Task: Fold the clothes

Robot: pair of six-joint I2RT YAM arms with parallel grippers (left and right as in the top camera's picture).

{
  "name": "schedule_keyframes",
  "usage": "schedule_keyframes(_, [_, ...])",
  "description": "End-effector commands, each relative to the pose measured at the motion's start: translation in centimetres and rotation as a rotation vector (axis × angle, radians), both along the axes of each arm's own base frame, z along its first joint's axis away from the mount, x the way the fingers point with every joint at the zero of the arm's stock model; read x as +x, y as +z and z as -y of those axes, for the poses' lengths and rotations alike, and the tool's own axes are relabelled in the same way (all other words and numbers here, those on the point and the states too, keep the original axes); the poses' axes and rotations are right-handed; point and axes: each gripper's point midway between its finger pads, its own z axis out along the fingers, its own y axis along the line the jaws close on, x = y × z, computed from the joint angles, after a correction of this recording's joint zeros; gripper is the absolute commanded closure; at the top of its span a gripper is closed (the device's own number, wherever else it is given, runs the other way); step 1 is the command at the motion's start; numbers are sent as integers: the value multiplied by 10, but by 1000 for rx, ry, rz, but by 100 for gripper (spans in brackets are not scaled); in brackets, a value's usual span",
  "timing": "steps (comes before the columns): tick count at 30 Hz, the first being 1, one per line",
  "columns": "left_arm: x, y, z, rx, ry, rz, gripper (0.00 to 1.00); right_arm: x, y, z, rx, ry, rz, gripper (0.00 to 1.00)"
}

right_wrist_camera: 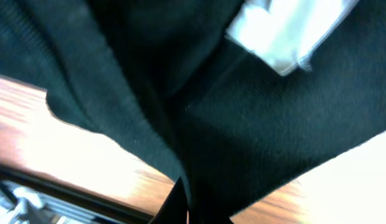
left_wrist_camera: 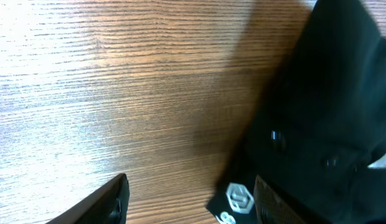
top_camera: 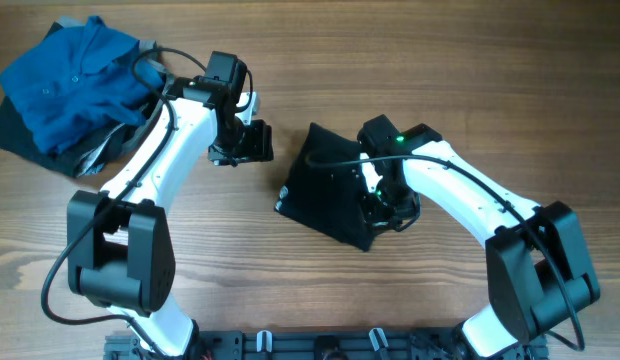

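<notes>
A wood-grain table (top_camera: 310,80) fills the overhead view from edge to edge, its pale brown boards running side to side, matt and evenly lit. At the far left corner lies a crumpled blue shirt (top_camera: 65,85), collar up, with a darker cloth (top_camera: 25,138) showing under its near edge. The left arm reaches past this heap toward the middle of the table. The left gripper (top_camera: 248,143) hangs over bare wood just left of the centre, and its wrist view shows the two dark fingers spread wide, with only tabletop and one corner of fabric between them.

That corner belongs to the black garment (top_camera: 330,190), which lies bunched in a rough, wrinkled wedge at the centre of the table, just right of the left gripper and apart from the blue heap. A small white logo (left_wrist_camera: 238,198) sits on its near-left corner.

The right gripper (top_camera: 385,210) is down on the right part of the garment. Its jaws are closed, and in its wrist view black cloth gathers to the fingertips — a pinched fold, with a white tag (right_wrist_camera: 280,31) on the fabric above and wood showing on either side. A black rail (top_camera: 320,348) runs along the near edge between the arm bases.
</notes>
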Motion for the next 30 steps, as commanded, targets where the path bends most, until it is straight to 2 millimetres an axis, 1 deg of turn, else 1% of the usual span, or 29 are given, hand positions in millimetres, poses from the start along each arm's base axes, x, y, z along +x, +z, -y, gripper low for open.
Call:
schedule_keyframes(1, [1,3,-2,7,-13,22,33,6,1,17,-98,-21,52,54])
schedule_keyframes(3, [1,3,-2,7,-13,20,27,18,6,23,-128,-25,94,53])
schedule_keyframes(5, [-1,3,-1,0,-15,11,28,43,27,26,-97,-65,177,53])
schedule_keyframes(7, [-4,5,8,-54,-22,-2,48,70,52,35,-46,-154,276,52])
schedule_keyframes(8, [-3,7,15,-92,-27,-2,63,80,60,36,1,-187,313,50])
schedule_keyframes(9, [-3,9,19,-118,-31,1,72,91,64,35,51,-217,342,54])
schedule_keyframes(10, [-2,10,22,-133,-33,3,82,99,66,32,87,-228,360,72])
schedule_keyframes(11, [-1,11,24,-148,-36,5,87,107,65,27,119,-230,381,85])
schedule_keyframes(12, [-2,11,26,-161,-38,4,88,114,63,21,148,-225,398,93])
schedule_keyframes(13, [-3,11,30,-186,-42,1,88,121,59,15,169,-225,406,94])
schedule_keyframes(15, [-10,3,38,-231,-55,-15,88,130,41,8,187,-238,382,95])
schedule_keyframes(16, [-15,-3,43,-247,-72,-23,85,130,25,8,170,-260,343,96])
schedule_keyframes(17, [-20,-6,47,-258,-108,-24,77,128,14,11,146,-291,307,96])
schedule_keyframes(18, [-26,-10,49,-257,-136,-29,65,125,-1,20,80,-347,261,96])
schedule_keyframes(19, [-29,-12,51,-255,-161,-31,54,124,-17,42,-27,-414,237,96])
schedule_keyframes(21, [-29,-11,53,-264,-192,-17,48,124,-27,58,-74,-456,216,96])
schedule_keyframes(23, [-27,-11,54,-268,-194,-7,44,127,-28,70,-83,-487,212,96])
schedule_keyframes(24, [-26,-11,54,-269,-201,-2,43,128,-27,77,-87,-501,214,96])
schedule_keyframes(25, [-26,-10,55,-269,-206,3,46,128,-25,81,-82,-501,214,96])
schedule_keyframes(27, [-20,-9,57,-276,-210,31,73,129,-19,76,-38,-419,234,96])
schedule_keyframes(28, [-11,-6,61,-297,-218,71,84,131,-10,76,-27,-394,260,96])
schedule_keyframes(30, [4,-1,66,-314,-228,145,93,131,10,74,3,-384,302,96])
